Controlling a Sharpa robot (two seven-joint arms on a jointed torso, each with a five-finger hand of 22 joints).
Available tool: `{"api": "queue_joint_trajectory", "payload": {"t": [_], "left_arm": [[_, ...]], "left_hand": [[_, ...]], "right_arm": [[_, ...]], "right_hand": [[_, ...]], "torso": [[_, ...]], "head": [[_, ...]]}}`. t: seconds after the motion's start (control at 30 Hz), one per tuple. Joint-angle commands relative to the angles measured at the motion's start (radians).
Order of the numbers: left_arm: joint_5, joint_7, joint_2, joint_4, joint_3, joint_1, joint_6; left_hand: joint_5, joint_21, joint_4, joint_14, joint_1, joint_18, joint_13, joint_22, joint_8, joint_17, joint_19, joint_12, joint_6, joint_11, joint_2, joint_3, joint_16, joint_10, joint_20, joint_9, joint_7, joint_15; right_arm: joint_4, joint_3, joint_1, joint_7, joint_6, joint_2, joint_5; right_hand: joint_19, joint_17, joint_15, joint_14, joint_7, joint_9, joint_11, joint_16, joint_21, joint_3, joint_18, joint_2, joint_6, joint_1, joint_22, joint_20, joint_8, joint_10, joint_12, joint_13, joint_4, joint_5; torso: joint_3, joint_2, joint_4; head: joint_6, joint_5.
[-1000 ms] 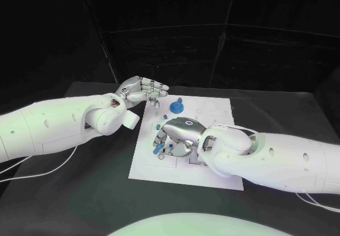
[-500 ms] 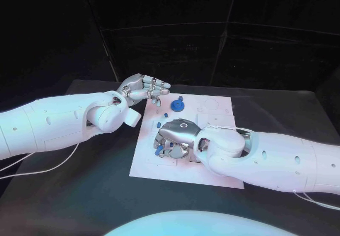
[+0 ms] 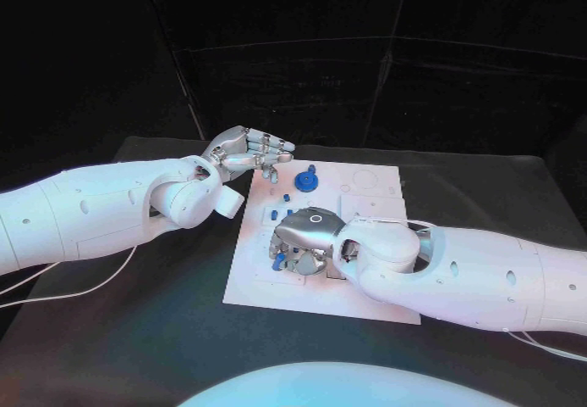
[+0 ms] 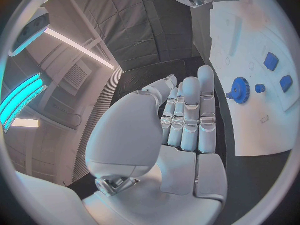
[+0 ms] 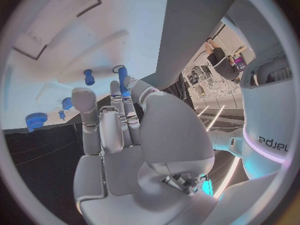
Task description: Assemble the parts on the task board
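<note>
Head view first. The task board (image 3: 263,292) sits mid-desk (image 3: 135,339). My left hand (image 3: 248,153) hangs over its far-left corner, fingers curled in with nothing in them afaict. I read that as parked: up and out of the way so the other arm gets room. My right hand (image 3: 306,237) is low over the left-middle of the board, palm down and fingers pointing at the surface, bc that's where the small blue bits are. The blue gear (image 3: 306,180) lies on the far part of the board, between the two hands, and neither touches it.

Left wrist view: fingers tucked side by side, thumb folded over the palm, no part inside. The gear is just past the fingertips on the board, with two blue blocks (image 4: 270,61) beyond it. Near, but not touching.

Right wrist view: here's the action. A blue peg (image 5: 123,82) lies along my fingertips and looks pinched between thumb and a finger, other fingers loose. Not 100% sure how firm the pinch is tbh. It's held tip-first toward the board, prob so it can go straight down into a hole. A second peg (image 5: 89,77) stands on the board just beside it, so I guess mine goes next to that. The risk imo is the peg tilting in such a light pinch.
</note>
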Motion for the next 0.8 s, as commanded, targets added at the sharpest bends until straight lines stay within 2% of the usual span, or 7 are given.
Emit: {"api": "queue_joint_trajectory", "payload": {"t": [0.03, 0.17, 0.8], "left_arm": [[0.004, 0.009, 0.002, 0.001, 0.001, 0.001, 0.003], [0.004, 0.008, 0.002, 0.001, 0.001, 0.001, 0.003], [0.004, 0.008, 0.004, -0.002, 0.001, 0.001, 0.005]], "left_hand": [[0.000, -0.002, -0.002, -0.006, 0.000, 0.013, 0.001, -0.002, 0.005, -0.001, -0.007, 0.005, 0.002, -0.002, 0.007, -0.006, -0.005, -0.007, -0.001, -0.001, 0.005, -0.003], [0.000, -0.002, -0.002, -0.006, 0.000, 0.013, 0.001, -0.002, 0.005, -0.002, -0.007, 0.006, 0.001, -0.001, 0.007, -0.006, -0.005, -0.007, -0.001, -0.001, 0.006, -0.003], [0.000, -0.002, -0.002, -0.006, 0.000, 0.013, 0.001, -0.002, 0.005, -0.002, -0.007, 0.006, 0.001, -0.001, 0.007, -0.006, -0.005, -0.007, -0.001, -0.001, 0.006, -0.003]], "right_arm": [[-0.005, -0.001, -0.001, -0.018, 0.032, 0.000, -0.033], [-0.008, -0.002, -0.003, -0.025, 0.034, 0.000, -0.044], [-0.001, -0.002, -0.007, -0.020, 0.013, -0.008, -0.056]], "right_hand": [[-0.005, -0.001, -0.003, 0.040, 0.002, 0.001, 0.001, -0.003, -0.006, -0.002, -0.010, -0.003, 0.006, -0.006, -0.001, -0.003, 0.003, 0.006, -0.005, 0.000, 0.002, 0.002], [-0.005, -0.002, -0.003, 0.040, 0.002, 0.001, 0.001, -0.003, -0.006, -0.002, -0.010, -0.002, 0.006, -0.006, 0.000, -0.003, 0.003, 0.006, -0.005, 0.000, 0.002, 0.002], [-0.005, -0.004, -0.003, 0.040, 0.001, 0.001, 0.000, -0.004, -0.006, -0.001, -0.010, -0.001, 0.007, -0.006, 0.000, -0.003, 0.003, 0.007, -0.006, 0.000, 0.002, 0.002]], "torso": [[0.0002, 0.000, -0.0003], [0.0000, 0.001, 0.0005], [0.0004, 0.000, -0.0006]], "head": [[-0.002, 0.000], [-0.002, -0.004], [-0.005, 0.000]]}}
